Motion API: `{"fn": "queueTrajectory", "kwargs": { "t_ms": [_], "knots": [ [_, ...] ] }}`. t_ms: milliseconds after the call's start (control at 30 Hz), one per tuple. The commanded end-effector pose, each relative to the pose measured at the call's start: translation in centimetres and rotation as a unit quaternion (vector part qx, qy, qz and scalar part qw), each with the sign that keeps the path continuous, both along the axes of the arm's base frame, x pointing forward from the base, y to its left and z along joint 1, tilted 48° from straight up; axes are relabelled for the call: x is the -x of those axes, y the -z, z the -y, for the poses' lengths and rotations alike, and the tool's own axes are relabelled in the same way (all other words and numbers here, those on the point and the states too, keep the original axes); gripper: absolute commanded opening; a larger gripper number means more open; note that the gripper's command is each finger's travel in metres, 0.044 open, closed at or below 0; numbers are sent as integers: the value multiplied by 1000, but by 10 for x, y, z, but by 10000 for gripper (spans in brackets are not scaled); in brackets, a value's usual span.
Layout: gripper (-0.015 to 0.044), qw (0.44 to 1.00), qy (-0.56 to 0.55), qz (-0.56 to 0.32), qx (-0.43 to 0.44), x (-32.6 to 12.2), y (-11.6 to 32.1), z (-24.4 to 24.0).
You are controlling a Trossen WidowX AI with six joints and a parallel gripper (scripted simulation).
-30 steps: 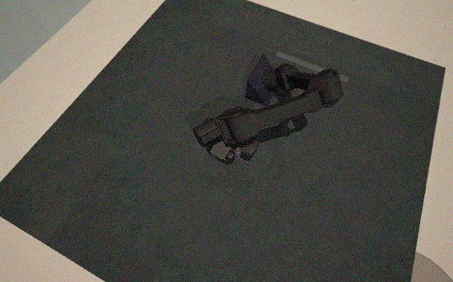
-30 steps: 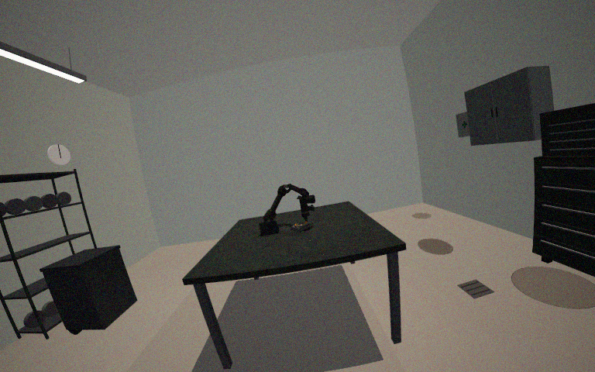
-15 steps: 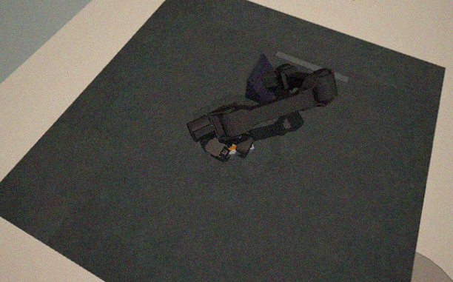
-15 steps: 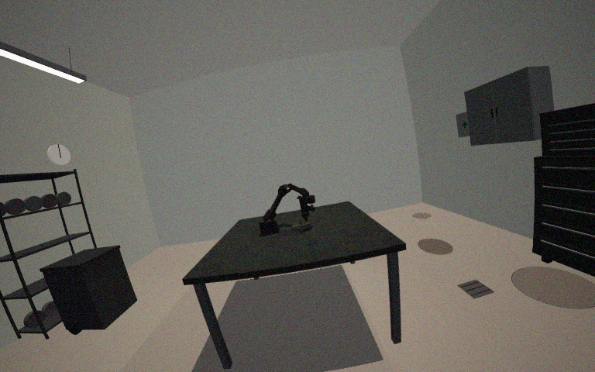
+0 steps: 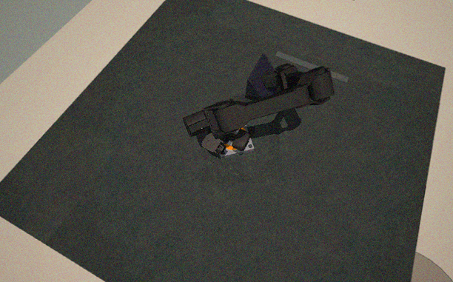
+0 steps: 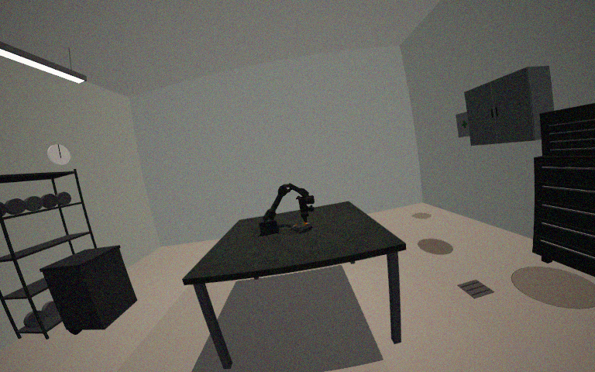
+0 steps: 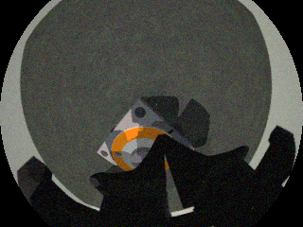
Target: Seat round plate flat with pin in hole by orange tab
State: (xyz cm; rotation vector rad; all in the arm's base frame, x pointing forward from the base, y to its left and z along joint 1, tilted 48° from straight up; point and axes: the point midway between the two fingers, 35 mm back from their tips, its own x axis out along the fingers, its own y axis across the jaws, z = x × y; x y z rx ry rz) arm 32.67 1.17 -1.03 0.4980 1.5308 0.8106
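Near the centre of the top view, the dark arm [image 5: 267, 105] reaches down and to the left across the dark table top [image 5: 140, 201], and its gripper [image 5: 223, 146] hangs over the small grey base [image 5: 249, 146]. Only a corner of that base and a sliver of orange show past the wrist.

The wrist view gives the closest look. The jaws are drawn fully together with nothing between them — the two dark fingers meet in a point in the lower middle of the frame. That point overlaps the right-hand edge of the round plate [image 7: 129, 148], an orange ring with a grey middle. Whether the fingertips actually press on the plate or hover just above it cannot be told from this angle. The plate lies on the light grey base [image 7: 139, 115], whose upper corner carries a small dark hole and pokes out above the ring, left of centre. The orange tab, the pin and the post cannot be made out — the fingers hide the plate's right side, and whether the plate lies flat or tilted is not readable.

In the exterior view the arm [image 6: 280, 201] arches over the middle of the table [image 6: 307, 258], the gripper [image 6: 303, 219] pointing straight down at a small orange speck, the plate [image 6: 302, 226].
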Motion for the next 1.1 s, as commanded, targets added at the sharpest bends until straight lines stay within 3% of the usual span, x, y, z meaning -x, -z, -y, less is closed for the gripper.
{"fn": "queueTrajectory", "kwargs": {
  "t_ms": [0,367,1067],
  "knots": [
    [0,1000,-2,-1,1,3,5,2],
    [0,1000,-2,-1,2,-2,-24,32],
    [0,1000,1,-4,0,-1,-18,26]
  ]
}}
